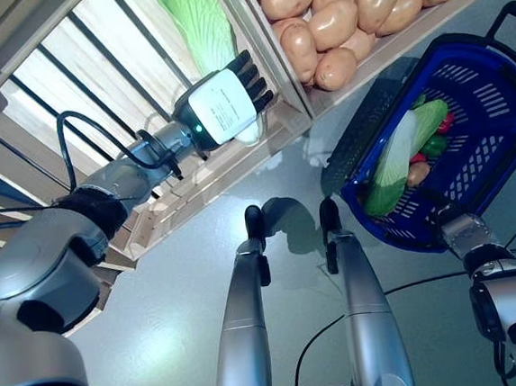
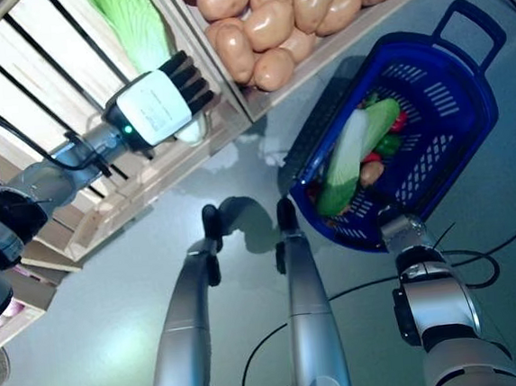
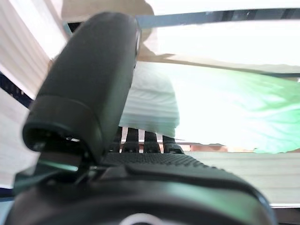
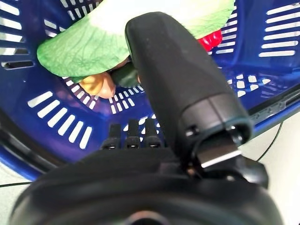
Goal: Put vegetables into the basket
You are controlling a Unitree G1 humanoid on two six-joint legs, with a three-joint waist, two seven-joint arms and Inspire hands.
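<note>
Left hand [image 1: 223, 107] – fingers straight, at the cabbage [image 1: 193, 18] at 11 o'clock; right hand [image 4: 154, 154] open at the basket [image 1: 487, 128] rim.

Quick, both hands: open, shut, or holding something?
Left hand: open, fingers straight, reaching into the crate at the napa cabbage, not gripping it.
Right hand: open, at the blue basket rim, not gripping it.

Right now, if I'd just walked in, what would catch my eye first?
Probably the blue basket at the robot's right, already holding a cabbage and other vegetables, with the right robot hand at its rim. Then the left robot hand reaching into the wooden crate at a big green cabbage, beside heaped potatoes.
</note>
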